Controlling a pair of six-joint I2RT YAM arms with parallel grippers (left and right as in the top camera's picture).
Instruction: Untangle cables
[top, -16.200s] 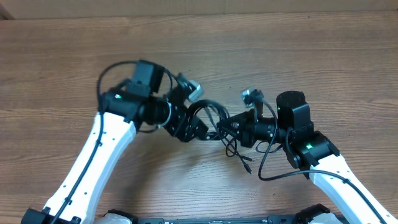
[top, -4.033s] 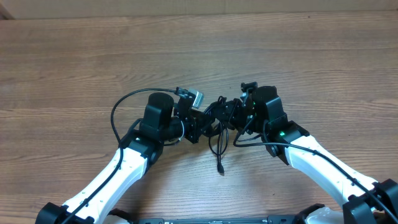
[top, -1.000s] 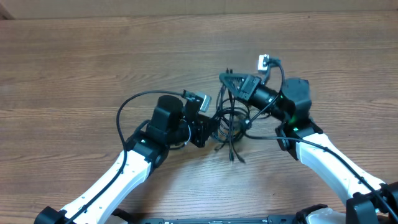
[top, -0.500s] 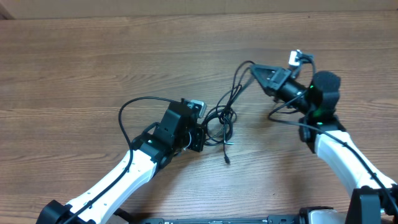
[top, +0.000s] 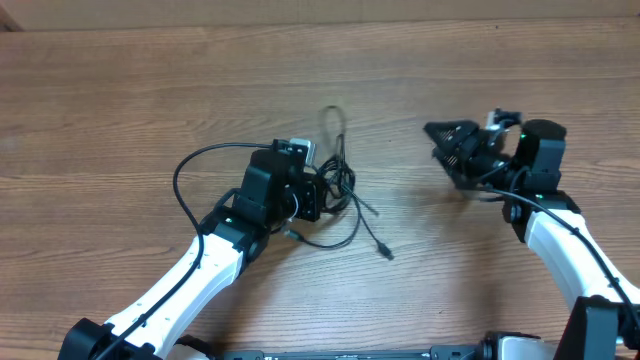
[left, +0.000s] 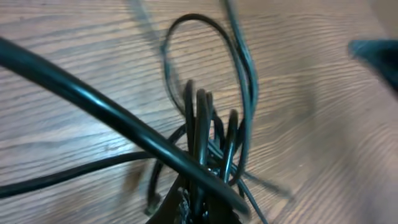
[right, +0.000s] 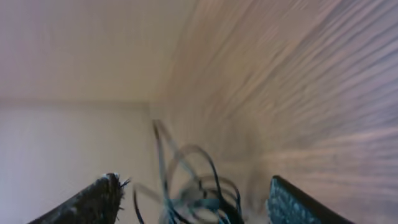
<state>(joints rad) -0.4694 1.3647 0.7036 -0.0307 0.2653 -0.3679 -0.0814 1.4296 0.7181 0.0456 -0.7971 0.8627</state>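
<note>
The left white-and-black arm (top: 190, 275) angles up and inward, its black two-finger gripper (top: 320, 197) clamped tight on the thin black cables (top: 340, 185), while the right white-and-black arm (top: 560, 240) bends leftward, its black gripper (top: 443, 148) empty with fingers (right: 102, 198) spread wide.
</note>
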